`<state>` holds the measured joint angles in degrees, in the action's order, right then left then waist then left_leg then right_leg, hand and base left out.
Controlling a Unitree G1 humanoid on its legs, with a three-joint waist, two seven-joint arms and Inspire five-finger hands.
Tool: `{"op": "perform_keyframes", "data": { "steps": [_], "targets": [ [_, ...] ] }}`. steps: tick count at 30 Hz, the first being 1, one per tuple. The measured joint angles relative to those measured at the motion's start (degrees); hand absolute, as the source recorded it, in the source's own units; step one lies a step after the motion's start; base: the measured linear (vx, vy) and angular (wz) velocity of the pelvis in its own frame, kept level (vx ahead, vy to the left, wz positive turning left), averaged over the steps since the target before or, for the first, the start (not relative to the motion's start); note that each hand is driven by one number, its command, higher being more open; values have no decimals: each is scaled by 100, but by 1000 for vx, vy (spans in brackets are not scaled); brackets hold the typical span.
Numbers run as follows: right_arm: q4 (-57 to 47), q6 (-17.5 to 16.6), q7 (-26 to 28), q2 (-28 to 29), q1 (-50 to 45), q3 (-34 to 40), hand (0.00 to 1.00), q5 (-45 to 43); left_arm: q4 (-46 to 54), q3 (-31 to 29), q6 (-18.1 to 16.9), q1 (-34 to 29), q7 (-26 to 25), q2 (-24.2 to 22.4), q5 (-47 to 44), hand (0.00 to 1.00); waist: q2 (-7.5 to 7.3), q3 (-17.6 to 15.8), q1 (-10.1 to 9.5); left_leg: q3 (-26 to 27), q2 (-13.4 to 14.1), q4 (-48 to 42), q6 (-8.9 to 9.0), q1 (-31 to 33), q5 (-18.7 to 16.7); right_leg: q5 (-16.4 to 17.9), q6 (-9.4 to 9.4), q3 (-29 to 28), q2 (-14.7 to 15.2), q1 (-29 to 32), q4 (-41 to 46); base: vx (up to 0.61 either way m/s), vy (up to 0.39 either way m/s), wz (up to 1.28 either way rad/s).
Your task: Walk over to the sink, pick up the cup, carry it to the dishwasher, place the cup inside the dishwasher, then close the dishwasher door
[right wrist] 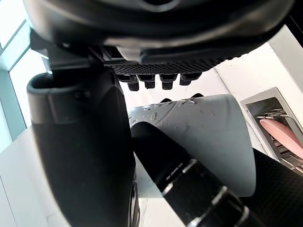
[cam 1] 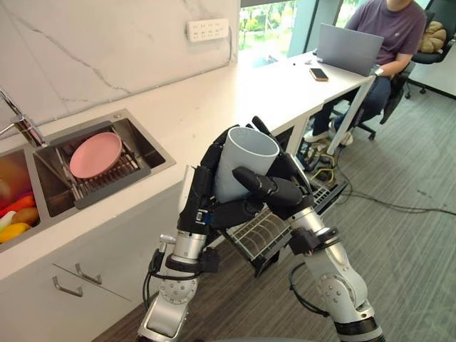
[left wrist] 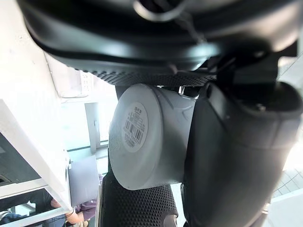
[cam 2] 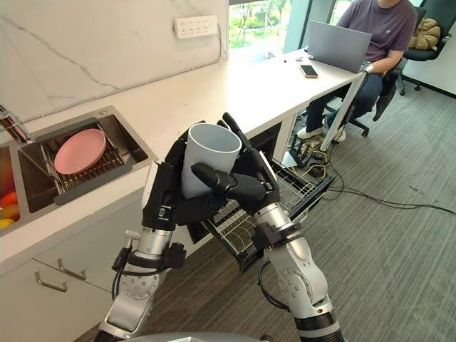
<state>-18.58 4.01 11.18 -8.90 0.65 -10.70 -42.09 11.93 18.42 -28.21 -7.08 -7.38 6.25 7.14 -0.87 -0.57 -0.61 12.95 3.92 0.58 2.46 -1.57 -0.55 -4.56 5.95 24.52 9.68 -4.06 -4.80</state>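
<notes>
Both hands are raised together in front of the robot. The cup [cam 1: 239, 167], pale grey, sits upright between them with its open mouth up.

The left hand [cam 1: 203, 192] is wrapped round the cup's left side, fingers curled up along the wall. In the left wrist view the cup's flat base faces the camera and bears a small sticker. Thumb and fingers close on the body either side.

The right hand [cam 1: 281, 191] is still open around the cup's right side, with the thumb laid across the front of the wall and the fingers reaching up behind the rim. The right wrist view shows that thumb lying over the grey wall.

Directly below the hands is a wire rack [cam 1: 260, 235], pulled out from under the counter [cam 1: 214, 107] over grey carpet [cam 1: 413, 235].

Beyond the left hand, a sink [cam 1: 160, 162] is set into the white counter. A pink plate [cam 1: 95, 154] rests tilted on a drying rack [cam 1: 107, 182] inside it. A tap [cam 1: 21, 122] stands at the sink's far edge. The basin further left holds red, orange and yellow things [cam 1: 14, 214]; I cannot tell what they are. Cupboard handles [cam 1: 68, 287] show on the front panel beneath.

Further out, a socket strip [cam 1: 207, 29] is on the marble wall.

Beyond the right hand, at the counter's far end, a phone [cam 1: 318, 74] lies flat beside an open laptop [cam 1: 349, 48]. A person [cam 1: 388, 25] in a purple shirt is seated behind it.
</notes>
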Motion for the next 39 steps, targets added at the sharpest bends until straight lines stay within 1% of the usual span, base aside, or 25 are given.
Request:
{"op": "perform_keyframes", "data": {
  "steps": [3,4,8,10,15,19,23,24,32,39],
  "targets": [
    [19,7,13,-27,58,10,100,-123,0,16,1,0,132,3,-177,0,0,1,7,-70,-15,112,0,1,82,0,0,76,0,10,0,-26,-10,12],
    [43,12,19,-45,89,16,0,-153,0,18,1,0,134,7,-179,0,0,1,8,-90,-18,122,-1,4,95,0,0,92,1,10,0,-26,-10,8],
    [129,46,168,-121,149,36,0,-290,0,150,1,-2,139,108,-380,0,0,2,8,-134,-28,124,0,25,111,0,-1,129,10,7,0,-24,-4,6],
    [128,47,333,-159,150,36,0,-284,-2,209,5,-5,139,182,-503,0,0,2,13,-144,-36,125,-5,37,119,0,0,150,17,8,0,-17,1,5],
    [282,45,461,-244,199,118,0,-258,-7,358,9,-67,136,188,-526,0,9,48,13,-169,-57,130,-15,51,127,0,0,177,34,7,0,-12,3,3],
    [340,26,575,-247,225,130,0,-277,-16,375,9,-81,136,213,-545,0,44,90,26,-188,-60,133,-17,53,133,-1,1,195,37,-1,0,-4,-1,1],
    [398,-36,631,-265,225,125,0,-266,-17,398,23,-93,117,214,-548,0,45,93,27,-229,-64,152,-21,51,161,-1,0,236,38,-20,0,-22,-4,5],
    [417,-52,635,-262,224,122,0,-265,-17,399,36,-93,117,214,-548,100,45,93,27,-238,-66,163,-21,51,173,-1,0,245,38,-21,0,-21,-2,6],
    [577,-122,524,-180,162,118,0,-338,-17,446,243,-134,117,218,-599,100,44,93,26,-301,-82,249,-27,42,237,-3,1,283,41,-29,0,-9,0,3],
    [667,-186,300,93,-44,54,0,-706,-18,462,409,-158,109,214,-579,100,44,93,16,-325,-93,335,-38,7,283,-2,1,306,41,-38,0,2,1,1]
  ]
}}
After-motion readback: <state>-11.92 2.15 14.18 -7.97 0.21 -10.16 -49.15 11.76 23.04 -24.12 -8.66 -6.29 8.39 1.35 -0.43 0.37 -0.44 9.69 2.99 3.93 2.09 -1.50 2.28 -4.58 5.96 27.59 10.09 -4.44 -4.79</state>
